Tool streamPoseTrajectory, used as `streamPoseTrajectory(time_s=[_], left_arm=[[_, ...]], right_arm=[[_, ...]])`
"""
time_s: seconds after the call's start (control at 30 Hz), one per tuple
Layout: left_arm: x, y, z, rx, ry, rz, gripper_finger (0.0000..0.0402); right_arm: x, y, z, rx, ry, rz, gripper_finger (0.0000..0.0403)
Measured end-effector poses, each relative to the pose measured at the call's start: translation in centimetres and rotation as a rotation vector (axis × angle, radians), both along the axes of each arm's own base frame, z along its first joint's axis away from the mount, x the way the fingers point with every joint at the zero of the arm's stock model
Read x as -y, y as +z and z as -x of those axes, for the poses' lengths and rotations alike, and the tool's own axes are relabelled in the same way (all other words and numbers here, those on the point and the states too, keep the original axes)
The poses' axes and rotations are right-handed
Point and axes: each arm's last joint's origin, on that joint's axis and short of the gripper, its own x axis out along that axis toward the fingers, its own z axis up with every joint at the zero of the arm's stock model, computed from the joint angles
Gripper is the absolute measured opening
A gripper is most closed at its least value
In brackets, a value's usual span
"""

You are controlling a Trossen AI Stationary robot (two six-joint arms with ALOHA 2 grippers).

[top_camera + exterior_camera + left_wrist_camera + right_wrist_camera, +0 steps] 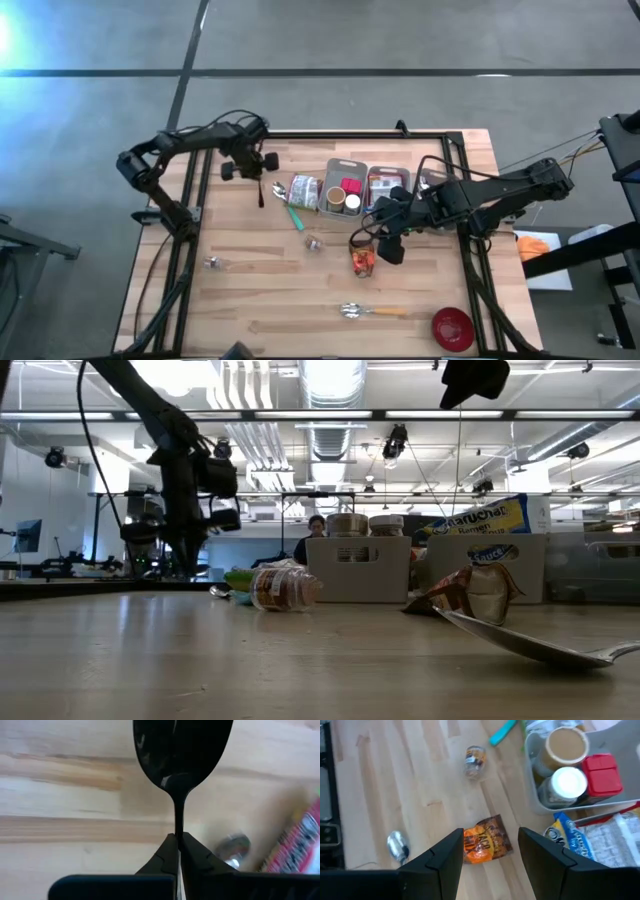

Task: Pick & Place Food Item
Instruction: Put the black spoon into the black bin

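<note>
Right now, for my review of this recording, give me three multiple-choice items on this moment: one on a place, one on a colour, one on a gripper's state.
1. Where does the orange snack packet lie?
A. inside the grey bin
B. on the bare wooden table, outside the bin
C. in the red bowl

2. What colour is the bowl at the table's corner?
A. red
B. blue
C. white

3. What is the left gripper doing?
A. standing wide open over the table
B. shut on a black spoon
C. holding a jar

Answers:
1 B, the right wrist view shows the packet on the table, ahead of the open right gripper and apart from the grey bin.
2 A, the high view shows it red.
3 B, the left wrist view shows the fingertips pinching the black spoon by its thin handle.
</note>
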Motion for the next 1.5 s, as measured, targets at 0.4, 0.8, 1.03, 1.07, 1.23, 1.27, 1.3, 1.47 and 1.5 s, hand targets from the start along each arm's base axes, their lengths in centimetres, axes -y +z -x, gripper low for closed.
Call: streamPoseTrajectory(time_s=[0.4,0.8,1.03,1.07,1.23,1.27,1.3,1.47,1.5], left_arm=[[2.9,6.7,-0.1,0.269,-0.128,-0.196,0.0000],[8.8,15.6,-1.2,0.869,-0.358,-0.478,0.0000],[12.1,18.4,-3.1,1.146,-0.489,-0.565,0.0000],[12.5,18.6,-3.3,1.171,-0.501,-0.572,0.0000],[14.1,19.2,-3.9,1.229,-0.519,-0.605,0.0000],[14.2,19.4,-3.9,1.237,-0.517,-0.614,0.0000],[14.4,19.5,-4.0,1.247,-0.517,-0.621,0.0000],[14.5,19.2,-4.9,1.245,-0.517,-0.622,0.0000],[14.5,19.2,-5.3,1.242,-0.521,-0.619,0.0000]], right_arm=[[0.4,0.9,-1.1,0.192,-0.274,-0.027,0.0187],[2.8,3.0,-3.6,0.467,-0.228,-0.088,0.0187],[5.0,4.7,-4.7,0.649,-0.118,-0.203,0.0187],[5.2,4.9,-4.8,0.671,-0.117,-0.203,0.0187],[6.3,5.2,-4.9,0.703,-0.157,-0.213,0.0187],[6.4,5.1,-5.1,0.707,-0.164,-0.223,0.0187],[6.6,5.1,-5.1,0.711,-0.170,-0.235,0.0187],[6.6,5.3,-5.9,0.764,-0.144,-0.307,0.0187],[6.6,5.2,-6.2,0.771,-0.132,-0.321,0.0187]])
